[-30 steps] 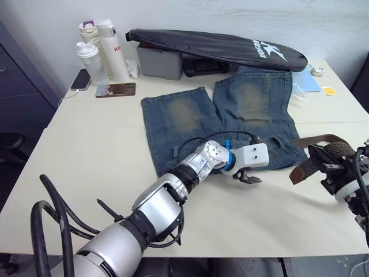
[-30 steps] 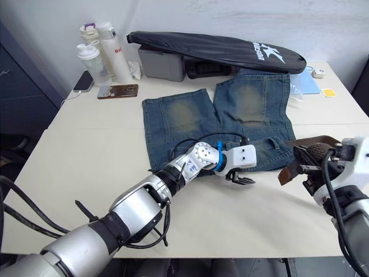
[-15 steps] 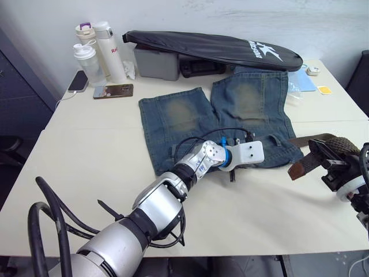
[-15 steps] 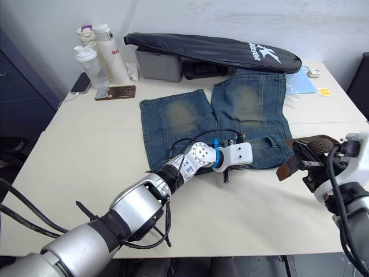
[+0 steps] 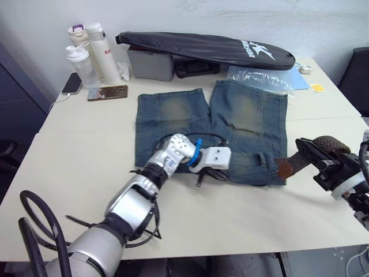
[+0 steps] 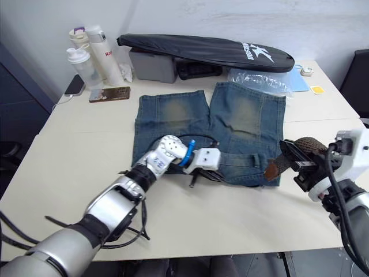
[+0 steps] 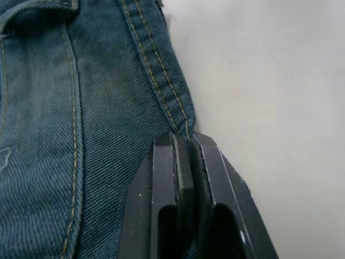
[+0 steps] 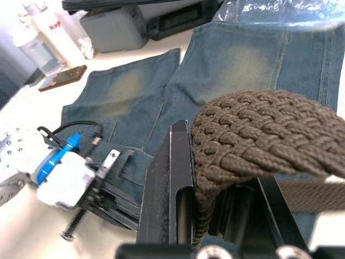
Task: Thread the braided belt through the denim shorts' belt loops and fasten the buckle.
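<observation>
The denim shorts (image 5: pixel 248 115) lie flat mid-table, legs pointing away and waistband nearest me. My left gripper (image 5: pixel 200 178) is at the waistband's near edge, a little left of centre; in the left wrist view its fingers (image 7: pixel 161 162) are shut on the stitched denim hem. A belt loop (image 5: pixel 261 157) stands further right on the waistband. Off the shorts' right side, my right gripper (image 5: pixel 308 153) is shut on the braided belt (image 8: pixel 253 129), held above the table with a short brown end (image 5: pixel 282 168) hanging toward the waistband corner. The buckle is hidden.
A long black zipped bag (image 5: pixel 202 46) lies across a grey box (image 5: pixel 150 62) at the back. Bottles (image 5: pixel 86 49) and two phones (image 5: pixel 107 92) sit at the back left. Clear plastic (image 5: pixel 259 75) lies past the right leg. Bare table (image 5: pixel 86 144) stretches left of the shorts.
The camera shifted. My left gripper slid left along the waistband and went from open to shut on the denim edge. The right gripper keeps hold of the belt.
</observation>
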